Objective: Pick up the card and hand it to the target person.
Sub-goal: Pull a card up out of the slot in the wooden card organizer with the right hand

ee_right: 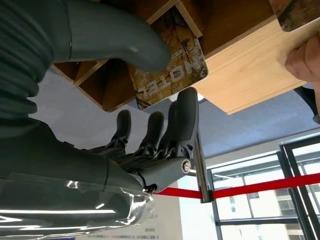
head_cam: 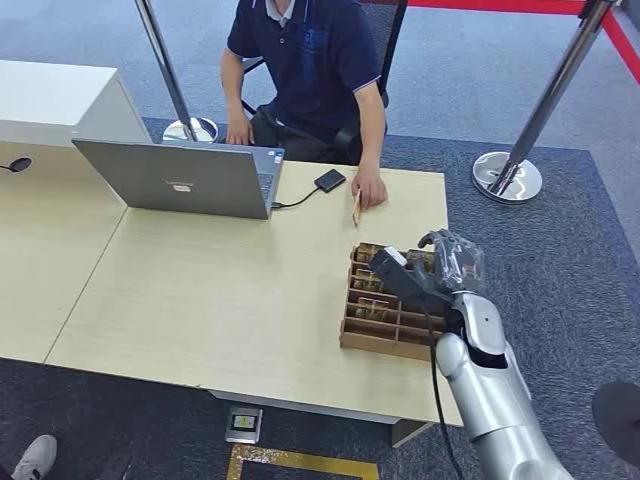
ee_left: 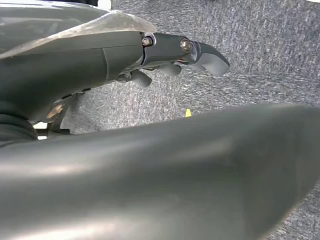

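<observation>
A wooden divider box [head_cam: 377, 325] with several cards in its slots sits near the table's right edge. My right hand [head_cam: 451, 262] hangs over the box's far right corner. In the right wrist view this right hand [ee_right: 166, 145] pinches a patterned card [ee_right: 177, 70] printed "MOTEL": the thumb lies on its face and the fingers [ee_right: 185, 112] curl up to its edge by the box [ee_right: 113, 85]. The seated person [head_cam: 317, 60] holds another card [head_cam: 356, 207] on edge against the table, just beyond the box. My left hand [ee_left: 177, 55] hangs over grey carpet, holding nothing.
An open laptop [head_cam: 189, 180] stands at the table's [head_cam: 211, 290] far left, wired to a small black device [head_cam: 330, 180]. A chrome stanchion base [head_cam: 507, 175] stands on the carpet to the right. A white counter [head_cam: 53, 100] adjoins at far left.
</observation>
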Controlling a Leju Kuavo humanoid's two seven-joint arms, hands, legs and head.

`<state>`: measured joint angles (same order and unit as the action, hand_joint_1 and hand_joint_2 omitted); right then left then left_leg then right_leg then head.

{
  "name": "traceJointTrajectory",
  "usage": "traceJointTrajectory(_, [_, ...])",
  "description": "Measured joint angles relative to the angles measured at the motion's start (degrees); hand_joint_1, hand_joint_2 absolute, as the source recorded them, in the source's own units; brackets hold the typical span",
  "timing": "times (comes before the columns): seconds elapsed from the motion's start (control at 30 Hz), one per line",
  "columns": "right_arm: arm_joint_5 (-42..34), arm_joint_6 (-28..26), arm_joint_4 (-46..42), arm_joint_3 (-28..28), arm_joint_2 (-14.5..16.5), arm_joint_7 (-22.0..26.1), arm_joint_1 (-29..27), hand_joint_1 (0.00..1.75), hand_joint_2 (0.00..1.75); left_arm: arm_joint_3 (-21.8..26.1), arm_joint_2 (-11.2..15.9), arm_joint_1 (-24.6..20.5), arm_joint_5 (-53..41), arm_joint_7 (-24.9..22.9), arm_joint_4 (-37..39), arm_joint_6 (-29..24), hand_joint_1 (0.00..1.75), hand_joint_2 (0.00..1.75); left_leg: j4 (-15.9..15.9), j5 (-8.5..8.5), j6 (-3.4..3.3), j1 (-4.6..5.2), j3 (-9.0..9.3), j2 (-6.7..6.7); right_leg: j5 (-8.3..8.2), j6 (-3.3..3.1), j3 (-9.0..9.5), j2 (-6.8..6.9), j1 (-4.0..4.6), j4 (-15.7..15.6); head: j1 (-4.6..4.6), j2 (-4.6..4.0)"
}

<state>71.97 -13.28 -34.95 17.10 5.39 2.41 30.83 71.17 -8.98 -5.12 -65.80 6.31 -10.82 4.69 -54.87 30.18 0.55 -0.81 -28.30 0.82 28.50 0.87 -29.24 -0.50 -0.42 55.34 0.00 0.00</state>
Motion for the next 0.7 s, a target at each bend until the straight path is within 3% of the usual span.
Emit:
traceJointTrajectory(0.47, [0.27, -1.15, -1.13, -0.47, 0.20, 0.45, 0.08, 1.27, 1.75, 0.22, 0.01, 0.00, 0.18, -0.05, -0.01, -0.04, 0.00, 0.00, -0.01, 0.01, -0.01, 0.01, -0.01, -0.03, 0.00, 0.00, -0.01, -0.01, -0.01, 0.02, 0.00, 0.00])
traceJointTrajectory(0.7, [0.71, -1.23, -2.67, -0.18, 0.28, 0.60, -0.33, 1.27, 1.75, 0.46, 0.00, 0.01, 0.39, -0.05, -0.05, -0.04, 0.00, 0.00, -0.01, 0.00, 0.00, 0.01, -0.03, -0.04, 0.00, -0.01, -0.04, -0.03, -0.01, 0.04, 0.00, 0.00])
